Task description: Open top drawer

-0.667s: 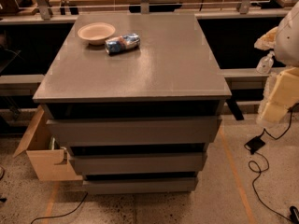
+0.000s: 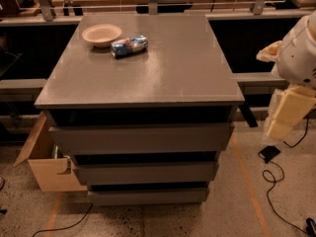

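Here, the gripper [image 2: 286,115] hangs at the right edge, well apart from the desk [image 2: 163,78] and holding nothing; it is spread wide open. The top drawer [image 2: 140,138] sits just under the desk's top, a dark gap above its grey front. A bowl [image 2: 101,34] and a packet [image 2: 129,45] lie on the desk's far left.

table [image 2: 163,73]: 1 bowl [image 2: 101,34], 1 blue packet [image 2: 129,45] just beside | floor left: 1 cardboard box [image 2: 49,174] | floor right: black cable [image 2: 277,184]
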Robot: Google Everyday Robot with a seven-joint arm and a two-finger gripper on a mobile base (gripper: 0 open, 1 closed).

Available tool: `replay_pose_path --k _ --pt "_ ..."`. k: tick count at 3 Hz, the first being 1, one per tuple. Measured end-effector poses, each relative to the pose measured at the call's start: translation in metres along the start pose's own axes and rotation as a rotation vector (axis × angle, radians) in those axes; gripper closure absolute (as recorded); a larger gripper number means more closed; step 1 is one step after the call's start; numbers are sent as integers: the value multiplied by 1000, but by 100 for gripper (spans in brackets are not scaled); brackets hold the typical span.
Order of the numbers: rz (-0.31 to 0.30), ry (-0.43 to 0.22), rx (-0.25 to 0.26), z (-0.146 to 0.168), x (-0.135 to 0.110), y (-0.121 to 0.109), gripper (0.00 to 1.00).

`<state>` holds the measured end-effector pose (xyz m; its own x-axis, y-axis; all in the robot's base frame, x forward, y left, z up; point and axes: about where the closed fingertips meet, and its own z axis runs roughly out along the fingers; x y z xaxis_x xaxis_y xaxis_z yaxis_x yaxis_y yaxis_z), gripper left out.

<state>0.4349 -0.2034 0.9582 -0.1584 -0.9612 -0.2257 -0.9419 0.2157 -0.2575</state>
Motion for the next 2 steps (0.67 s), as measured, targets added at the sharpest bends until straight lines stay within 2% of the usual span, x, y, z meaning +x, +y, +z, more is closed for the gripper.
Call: replay_pose_path --k 1,2 --pt "-97 -9 14 56 -15 21 0" --pt "-143 -2 8 109 -24 38 0"
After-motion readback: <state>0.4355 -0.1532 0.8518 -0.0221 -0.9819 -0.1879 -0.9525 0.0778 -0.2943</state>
